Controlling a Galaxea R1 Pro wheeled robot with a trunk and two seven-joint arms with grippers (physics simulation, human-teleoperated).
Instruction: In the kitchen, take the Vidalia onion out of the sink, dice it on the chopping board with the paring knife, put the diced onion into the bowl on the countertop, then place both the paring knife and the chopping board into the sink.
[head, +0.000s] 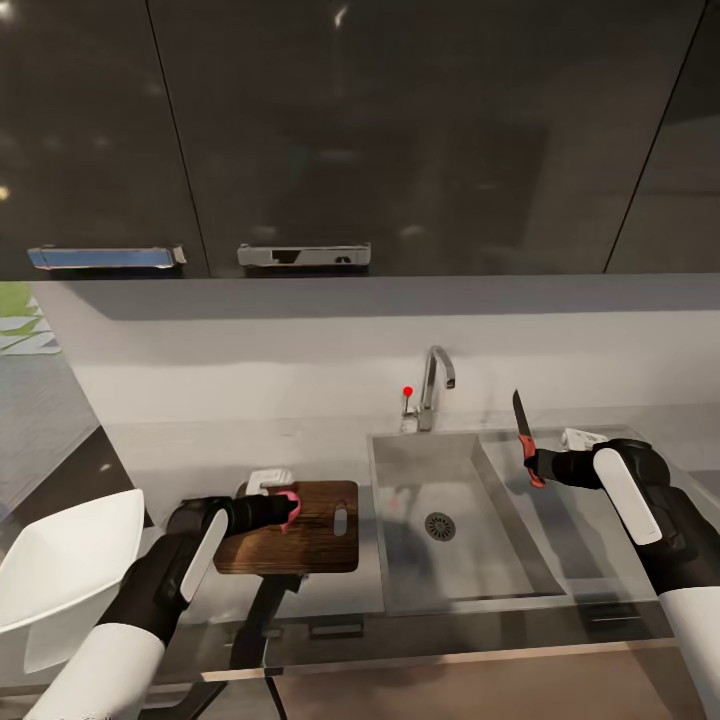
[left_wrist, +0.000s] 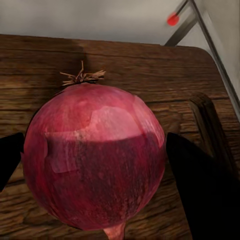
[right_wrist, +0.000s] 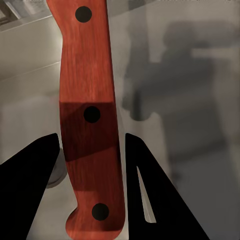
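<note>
A reddish-pink onion (left_wrist: 94, 157) sits between the two dark fingers of my left gripper (head: 290, 508), which is shut on it just over the dark brown chopping board (head: 318, 545). The board lies on the grey countertop (head: 200, 460) left of the sink (head: 500, 560). My right gripper (head: 537, 466) is shut on the paring knife's red-orange handle (right_wrist: 90, 115) and holds it above the sink's draining part, dark blade (head: 519, 413) pointing up. The white bowl (head: 60, 575) stands at the left edge.
An angular chrome tap (head: 433, 385) and a small red knob (head: 407, 392) stand behind the basin, with its round drain (head: 440, 526) below. Glossy black upper cabinets (head: 360, 130) hang overhead. A small white object (head: 268, 480) lies behind the board.
</note>
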